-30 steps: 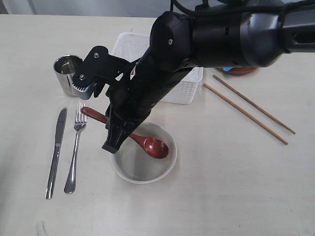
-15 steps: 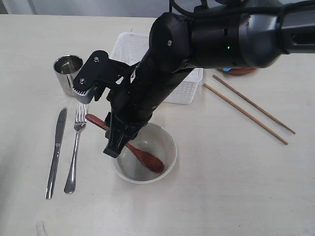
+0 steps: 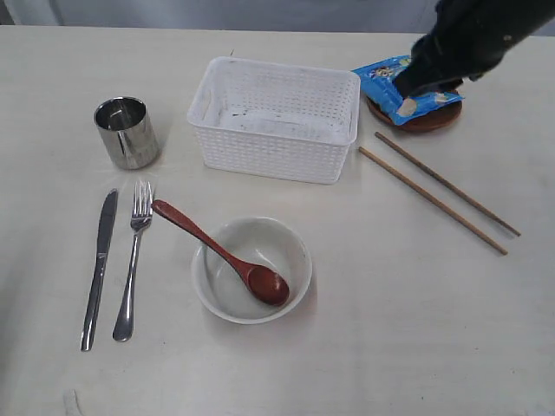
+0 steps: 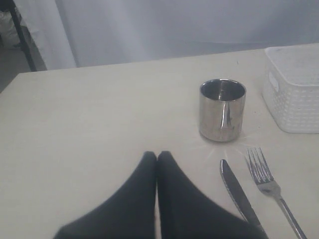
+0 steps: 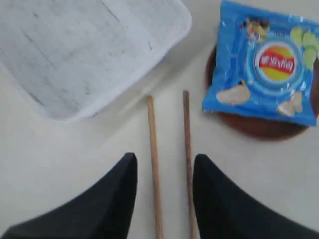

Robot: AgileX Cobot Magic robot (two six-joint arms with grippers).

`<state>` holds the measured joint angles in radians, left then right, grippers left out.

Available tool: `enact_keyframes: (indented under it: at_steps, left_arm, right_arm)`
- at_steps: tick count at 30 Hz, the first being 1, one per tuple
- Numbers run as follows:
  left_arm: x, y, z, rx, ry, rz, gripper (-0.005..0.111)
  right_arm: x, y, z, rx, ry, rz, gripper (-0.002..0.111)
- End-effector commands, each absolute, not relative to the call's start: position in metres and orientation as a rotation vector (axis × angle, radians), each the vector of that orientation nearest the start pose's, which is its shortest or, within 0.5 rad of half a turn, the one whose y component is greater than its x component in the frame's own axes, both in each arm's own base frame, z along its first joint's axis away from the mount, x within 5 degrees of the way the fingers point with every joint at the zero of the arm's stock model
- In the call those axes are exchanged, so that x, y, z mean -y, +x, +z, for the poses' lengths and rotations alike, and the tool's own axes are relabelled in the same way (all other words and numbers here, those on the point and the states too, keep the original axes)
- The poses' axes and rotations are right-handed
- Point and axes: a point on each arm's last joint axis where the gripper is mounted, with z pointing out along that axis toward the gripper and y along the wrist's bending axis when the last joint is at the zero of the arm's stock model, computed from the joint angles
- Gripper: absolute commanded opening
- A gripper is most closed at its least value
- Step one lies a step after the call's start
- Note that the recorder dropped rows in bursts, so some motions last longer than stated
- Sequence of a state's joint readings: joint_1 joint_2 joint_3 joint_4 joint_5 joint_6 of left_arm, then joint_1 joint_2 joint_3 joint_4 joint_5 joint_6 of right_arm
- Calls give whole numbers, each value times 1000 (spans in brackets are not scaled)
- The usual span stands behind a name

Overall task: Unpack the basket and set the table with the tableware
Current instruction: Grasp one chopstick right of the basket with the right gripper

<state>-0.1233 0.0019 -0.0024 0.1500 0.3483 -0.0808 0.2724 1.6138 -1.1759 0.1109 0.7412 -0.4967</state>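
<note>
The white basket stands on the table, its inside bare. In front of it the off-white bowl holds the red-brown spoon, handle over the left rim. Knife, fork and steel cup lie left. Two chopsticks lie right, beside the brown plate. My right arm hangs at the far right. The right gripper is open above the chopsticks. My left gripper is shut and empty, short of the cup and knife.
A blue snack bag lies on the brown plate, partly under my right arm; the right wrist view shows the bag on the plate. The basket's corner lies beside the chopsticks' ends.
The right arm has let go of the spoon and pulled back from the bowl to the far right. The spoon now rests in the bowl.
</note>
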Motion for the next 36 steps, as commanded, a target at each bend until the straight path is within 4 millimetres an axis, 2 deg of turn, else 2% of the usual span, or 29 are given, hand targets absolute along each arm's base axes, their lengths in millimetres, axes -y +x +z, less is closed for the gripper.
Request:
enact_keyframes:
  at_steps: [1, 3, 7, 19, 20, 22, 25, 29, 31, 33, 36]
  left_arm:
    - [2, 54, 182, -1822, 135, -2, 0]
    - [2, 54, 182, -1822, 135, -2, 0]
    - [2, 54, 182, -1822, 135, -2, 0]
    - [2, 54, 182, -1822, 135, -2, 0]
    - [2, 54, 182, -1822, 135, -2, 0]
    - [2, 54, 182, -1822, 135, -2, 0]
    - [2, 54, 182, -1822, 135, -2, 0]
    - [2, 54, 182, -1822, 135, -2, 0]
    - [2, 54, 182, -1822, 135, -2, 0]
    - [2, 54, 182, -1822, 135, -2, 0]
    - [2, 54, 182, -1822, 135, -2, 0]
  right_arm:
    - [-77, 333, 200, -2610, -852, 33, 37]
    - [-77, 335, 179, -2648, -868, 28, 37]
    - [-78, 339, 155, -2699, -881, 34, 37]
    - [-78, 341, 106, -2828, -917, 55, 36]
    - [-78, 341, 105, -2833, -913, 59, 34]
    - [-78, 340, 101, -2849, -918, 63, 23]
    - [-78, 339, 99, -2865, -924, 68, -1]
    - [-78, 337, 103, -2871, -924, 74, -1]
    - [-78, 337, 112, -2856, -922, 72, -1]
    - [-78, 336, 125, -2829, -898, 69, -1]
    - [-77, 334, 156, -2752, -856, 58, -1]
